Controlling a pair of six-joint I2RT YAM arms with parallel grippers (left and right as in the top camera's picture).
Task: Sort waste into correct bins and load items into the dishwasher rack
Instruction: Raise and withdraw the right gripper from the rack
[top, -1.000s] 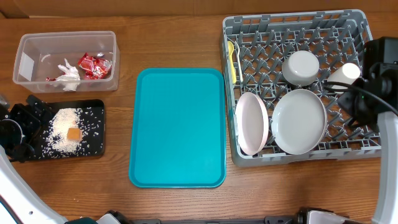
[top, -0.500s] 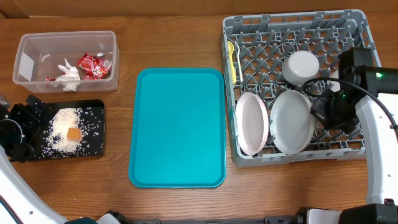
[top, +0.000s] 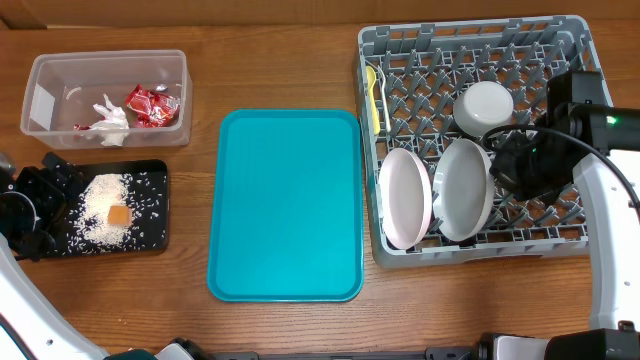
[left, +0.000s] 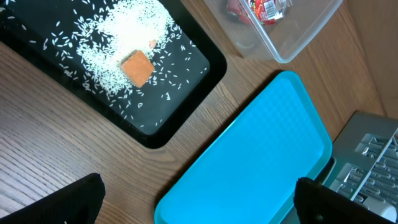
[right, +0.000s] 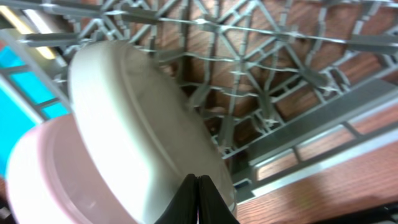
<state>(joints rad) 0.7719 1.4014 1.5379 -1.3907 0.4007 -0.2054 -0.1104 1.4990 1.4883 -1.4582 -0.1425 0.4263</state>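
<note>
Your right gripper (right: 198, 185), fingers together, nudges the grey round plate (top: 465, 190) in the large grey plastic grid rack (top: 570, 238) beside the white round plate (top: 405, 197). Push gently so it seats upright between pegs. The left gripper (left: 199, 205) idles, fingers apart.

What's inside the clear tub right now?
The clear tub holds a red wrapper and a crumpled white napkin, side by side. Anything beneath them is covered.

Lab tabletop (top: 290, 60) with dishwasher rack (top: 470, 32)
</note>
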